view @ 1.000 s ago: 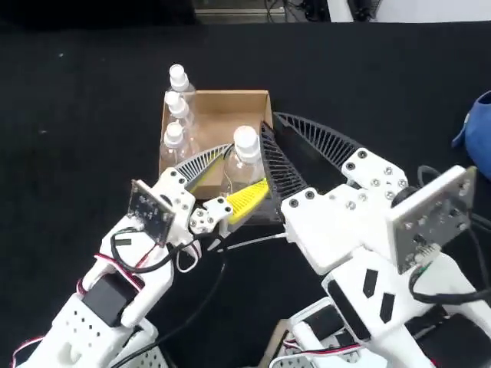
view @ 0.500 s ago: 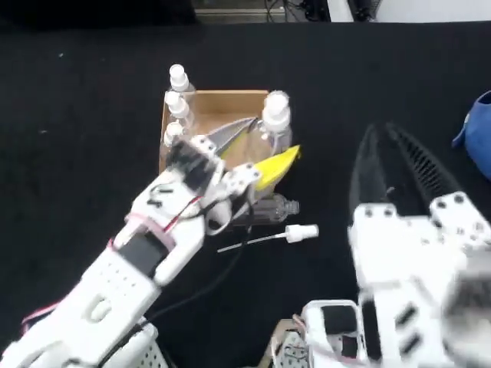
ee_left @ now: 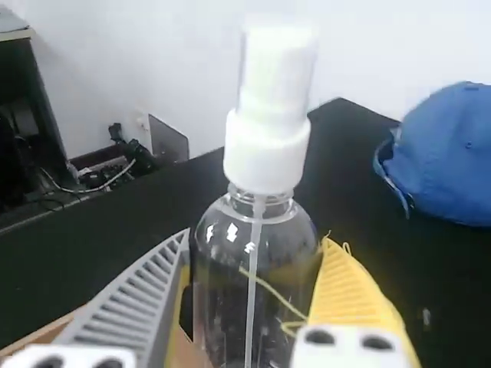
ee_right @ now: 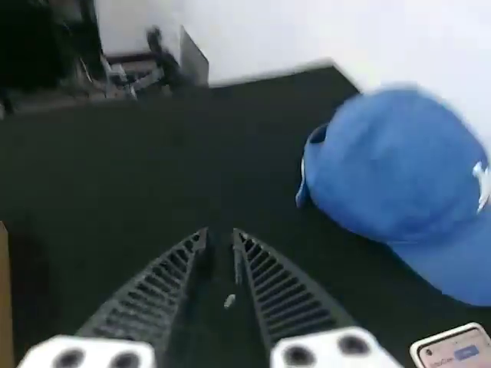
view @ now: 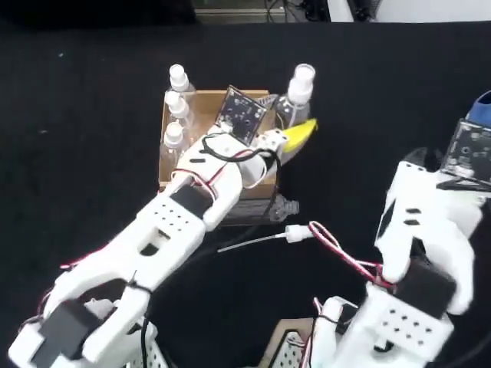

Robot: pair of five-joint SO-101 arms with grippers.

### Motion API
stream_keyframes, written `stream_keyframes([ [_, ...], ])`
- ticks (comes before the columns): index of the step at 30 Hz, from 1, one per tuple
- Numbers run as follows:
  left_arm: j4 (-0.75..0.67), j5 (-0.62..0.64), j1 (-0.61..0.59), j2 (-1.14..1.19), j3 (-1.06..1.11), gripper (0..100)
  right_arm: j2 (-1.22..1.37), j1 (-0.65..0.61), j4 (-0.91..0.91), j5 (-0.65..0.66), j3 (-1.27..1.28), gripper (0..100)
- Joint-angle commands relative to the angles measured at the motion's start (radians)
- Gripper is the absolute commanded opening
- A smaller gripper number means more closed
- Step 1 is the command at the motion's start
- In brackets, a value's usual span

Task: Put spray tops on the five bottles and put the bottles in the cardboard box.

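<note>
1. High view: the left claw (view: 290,126) is clamped round a capped bottle (view: 294,98) and holds it upright at the far right corner of the cardboard box (view: 205,115). From up here I can't tell whether its base hangs inside the rim or just beyond it. Three finished bottles (view: 176,104) stand in a row along the box's left wall. On the worktop (view: 92,153), just on the near side of the box, the last bottle (view: 278,207) lies on its side with a bare neck. A loose spray top (view: 296,232) and its tube lie just beside it. The right arm (view: 418,230) sits well off to the right, away from the box.

2. Left wrist view: the grey and yellow fingers (ee_left: 349,295) press on either side of the clear bottle. Its spray top (ee_left: 268,115) is seated on the neck and the dip tube runs down inside. A blue cap (ee_left: 441,153) rests on the worktop beyond.

3. Right wrist view: the right claw (ee_right: 220,249) is all but closed, tips nearly meeting, with nothing between them. It points at dark worktop near the blue cap.

4. My reading: the fourth bottle is being boxed. The next move calls for lowering it into the free right side of the box, clear of the three already in. The claw should let go only once the base is down. After that the lying bottle needs standing up and capping, which looks like a job for both arms.
</note>
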Motion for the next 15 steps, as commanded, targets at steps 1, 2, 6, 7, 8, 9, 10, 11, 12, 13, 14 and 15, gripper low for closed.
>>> stream_keyframes([
  [1,-0.123,0.009,-0.039,0.072,-0.048,3,-0.019,0.021,-0.094,-0.002,0.096,1.1],
  [2,-0.129,0.009,-0.045,0.084,-0.048,3,-0.019,0.021,-0.115,-0.012,0.125,1.1],
  [6,-0.126,0.009,-0.079,0.110,-0.047,3,-0.019,0.018,-0.175,-0.066,0.231,1.1],
  [7,-0.126,0.009,-0.082,0.115,-0.045,3,-0.019,0.015,-0.184,-0.077,0.254,1.1],
  [8,-0.129,0.009,-0.088,0.115,-0.041,3,-0.019,0.015,-0.192,-0.094,0.272,1.1],
  [9,-0.132,0.009,-0.091,0.112,-0.033,3,-0.019,0.015,-0.196,-0.117,0.288,1.1],
  [10,-0.141,0.009,-0.093,0.110,-0.027,3,-0.019,0.015,-0.198,-0.143,0.300,1.2],
  [11,-0.161,0.009,-0.094,0.115,-0.021,3,-0.019,0.015,-0.198,-0.166,0.312,1.4],
  [12,-0.184,0.009,-0.096,0.117,-0.010,3,-0.019,0.014,-0.198,-0.190,0.323,1.5],
  [13,-0.215,0.009,-0.097,0.120,0.002,3,-0.019,0.002,-0.198,-0.207,0.335,1.5],
  [14,-0.249,0.009,-0.097,0.120,0.018,3,-0.019,-0.014,-0.198,-0.221,0.348,1.5],
  [15,-0.284,0.008,-0.097,0.120,0.038,3,-0.021,-0.029,-0.198,-0.232,0.364,1.5],
])
